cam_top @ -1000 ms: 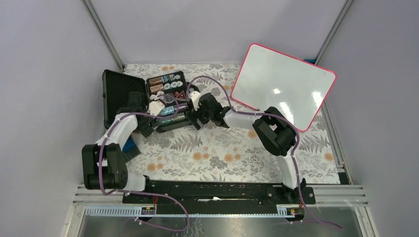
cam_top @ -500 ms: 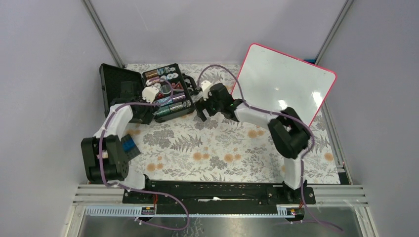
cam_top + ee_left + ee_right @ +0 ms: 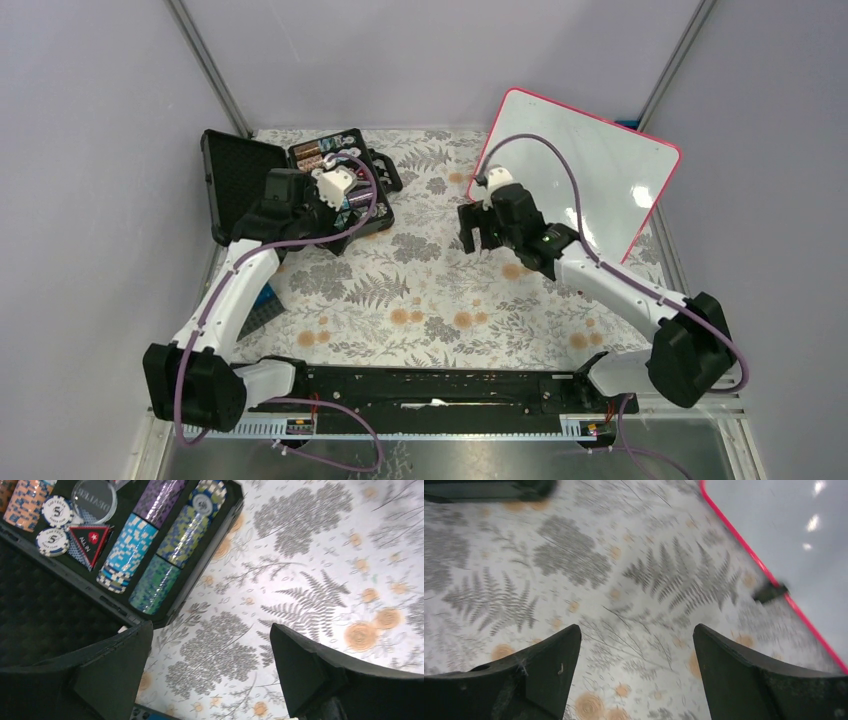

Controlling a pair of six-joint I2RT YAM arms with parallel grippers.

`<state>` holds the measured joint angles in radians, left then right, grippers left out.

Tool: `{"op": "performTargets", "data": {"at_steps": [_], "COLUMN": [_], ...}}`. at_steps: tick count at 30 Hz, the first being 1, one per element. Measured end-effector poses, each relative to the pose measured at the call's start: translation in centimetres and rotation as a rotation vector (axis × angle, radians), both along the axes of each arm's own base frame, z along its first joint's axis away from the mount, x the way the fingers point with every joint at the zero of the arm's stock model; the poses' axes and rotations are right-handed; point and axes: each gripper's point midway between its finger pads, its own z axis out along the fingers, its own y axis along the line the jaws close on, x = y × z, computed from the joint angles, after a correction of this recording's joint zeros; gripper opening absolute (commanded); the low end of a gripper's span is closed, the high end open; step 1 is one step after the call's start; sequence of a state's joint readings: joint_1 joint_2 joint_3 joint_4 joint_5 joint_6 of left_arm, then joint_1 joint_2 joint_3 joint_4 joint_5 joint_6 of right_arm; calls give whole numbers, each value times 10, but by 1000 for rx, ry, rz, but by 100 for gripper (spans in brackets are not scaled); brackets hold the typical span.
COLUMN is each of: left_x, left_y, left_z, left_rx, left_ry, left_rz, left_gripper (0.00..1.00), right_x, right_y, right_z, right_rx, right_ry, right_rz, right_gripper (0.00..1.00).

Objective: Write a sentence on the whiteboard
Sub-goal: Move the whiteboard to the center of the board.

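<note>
Reading first, from the left wrist view: two white poker chips show a "5", and beside them a black-and-red triangular marker carries a star and "ALL IN". The clear round disc above has lettering too blurred to read. All of it sits in the open black plastic case, alongside rows of stacked chips in blue, green and purple.

Left hand: fingers spread wide with nothing between them, hovering over the case's near corner where it meets the fern-and-flower patterned counter.

Right hand, same story: wide open and empty, poised above bare cloth just off the board's left edge.

And there is the large white rectangular whiteboard with the pink-red rim, at the far right of the counter, set askew, its far corner close to the back wall. In the right wrist view one small black clip sits on its rim, and ceiling lights glare off the white face.

There is open cloth across the middle and the front, between case and board. A blue object lies at the left, partly hidden by the left arm. Grey walls close in at the back and on both sides.
</note>
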<state>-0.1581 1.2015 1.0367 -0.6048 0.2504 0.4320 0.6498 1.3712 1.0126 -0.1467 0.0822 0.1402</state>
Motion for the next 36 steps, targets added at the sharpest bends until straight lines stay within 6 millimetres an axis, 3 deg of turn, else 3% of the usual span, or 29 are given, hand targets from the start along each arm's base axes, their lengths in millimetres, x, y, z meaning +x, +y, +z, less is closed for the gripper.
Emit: {"op": "performTargets", "data": {"at_steps": [3, 7, 11, 21, 36], "left_x": [-5, -5, -6, -7, -17], "left_y": [-12, -23, -28, -35, -39], "left_z": [12, 23, 24, 26, 27], "left_rx": [-67, -120, -148, -208, -240], "left_ry": [-16, -40, -31, -28, -34], "left_rz": [-2, 2, 11, 28, 10], "left_gripper": [99, 99, 99, 99, 99], "right_x": [-8, -4, 6, 25, 57], "right_y": [-38, -86, -110, -119, -130], "right_z": [-23, -48, -61, -106, -137], "right_rx": [-30, -43, -51, -98, -101], "right_ry": [62, 123, 136, 235, 203], "right_rz": [-158, -377, -523, -643, -764], "right_gripper": [80, 72, 69, 59, 47]}}
